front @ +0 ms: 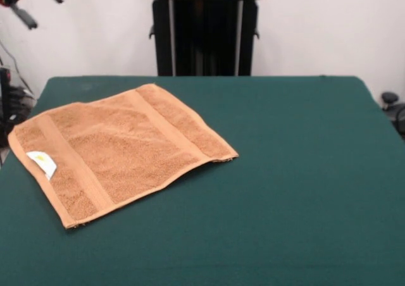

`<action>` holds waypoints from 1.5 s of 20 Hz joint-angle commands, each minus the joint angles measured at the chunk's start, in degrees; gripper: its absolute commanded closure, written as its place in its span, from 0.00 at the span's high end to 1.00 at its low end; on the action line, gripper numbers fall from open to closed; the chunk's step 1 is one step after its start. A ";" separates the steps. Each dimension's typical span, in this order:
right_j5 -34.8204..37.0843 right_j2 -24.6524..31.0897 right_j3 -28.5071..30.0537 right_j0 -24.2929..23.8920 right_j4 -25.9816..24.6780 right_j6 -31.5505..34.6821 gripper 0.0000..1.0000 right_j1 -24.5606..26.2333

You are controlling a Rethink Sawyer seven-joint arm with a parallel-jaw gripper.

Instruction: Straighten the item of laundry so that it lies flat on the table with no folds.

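White wall and my black pedestal back the green table. The towel lies spread near one side edge, label up, both woven bands showing, no folds apparent; the job looks essentially finished. My gripper hangs at a top corner; I cannot tell its state.

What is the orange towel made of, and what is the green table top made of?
The towel looks like soft terry cloth: its surface is fuzzy and nubbly, with two flatter woven bands and a small white label, probably fabric. The table seems covered in dark green felt-like cloth: matte and smooth, with no shine. What lies under the cloth cannot be seen.
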 commanded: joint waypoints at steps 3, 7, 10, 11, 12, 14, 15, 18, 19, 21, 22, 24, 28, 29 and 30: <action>-14.95 5.90 12.77 11.43 4.67 27.22 1.00 -11.37; -23.36 7.05 17.35 16.48 4.93 31.98 1.00 -18.80; -31.20 7.38 20.63 21.57 6.51 37.21 1.00 -25.01; -32.89 7.22 21.23 22.88 6.96 38.18 1.00 -26.33; -35.19 6.10 21.84 25.22 7.11 39.26 1.00 -28.82; -37.52 4.11 22.46 28.80 7.05 39.70 1.00 -31.04; -37.66 2.66 22.64 30.62 6.72 39.47 1.00 -32.26; -38.07 -3.33 23.04 36.87 5.78 39.07 1.00 -36.05; -38.72 -4.59 23.20 38.31 5.74 39.39 1.00 -36.49; -40.71 -7.24 24.04 41.85 6.26 40.97 1.00 -37.97; -41.98 -8.60 24.68 43.63 6.69 42.10 1.00 -38.77; -43.48 -10.48 25.64 46.44 7.73 43.92 1.00 -40.35; -45.99 -13.59 27.34 50.45 9.30 46.30 1.00 -42.54; -46.25 -13.64 27.65 50.79 9.58 46.55 1.00 -42.69; -47.20 -13.62 28.59 51.89 10.15 47.52 1.00 -42.89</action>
